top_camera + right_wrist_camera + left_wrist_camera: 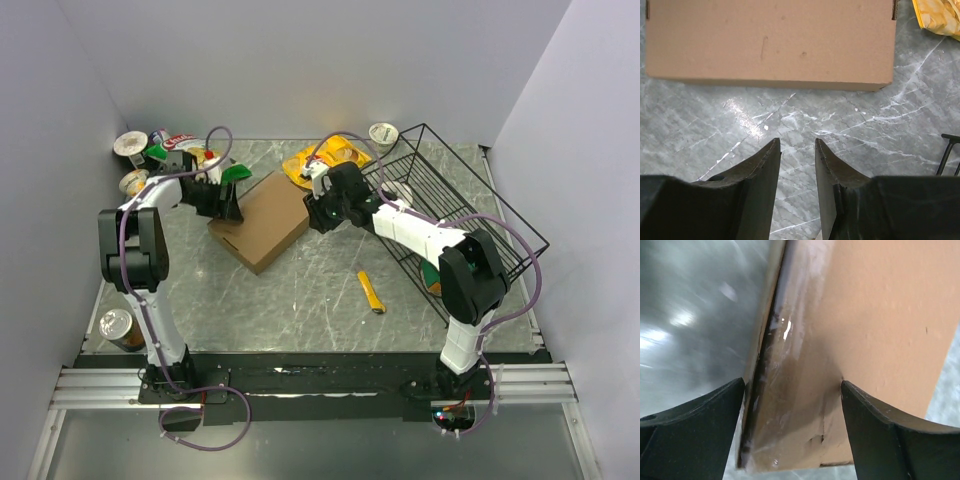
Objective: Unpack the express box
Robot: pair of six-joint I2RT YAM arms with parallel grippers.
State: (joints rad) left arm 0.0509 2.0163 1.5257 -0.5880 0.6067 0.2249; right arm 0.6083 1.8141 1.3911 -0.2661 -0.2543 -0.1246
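Note:
The express box point(262, 220) is a flat brown cardboard mailer lying closed on the marble table, near the middle. My left gripper point(228, 205) is at its far left end, jaws open and straddling the taped edge of the box point(805, 405). My right gripper point(318, 215) hovers just off the box's right side, jaws a small gap apart with nothing between them. In the right wrist view the box's top point(770, 40) lies ahead of the fingertips point(797, 142), apart from them.
A black wire basket point(455, 215) stands at the right. A yellow packet point(322, 160) lies behind the box. A yellow utility knife point(371, 291) lies in front. Cups and snack packs point(150, 155) crowd the far left corner; a can point(121, 328) stands near left.

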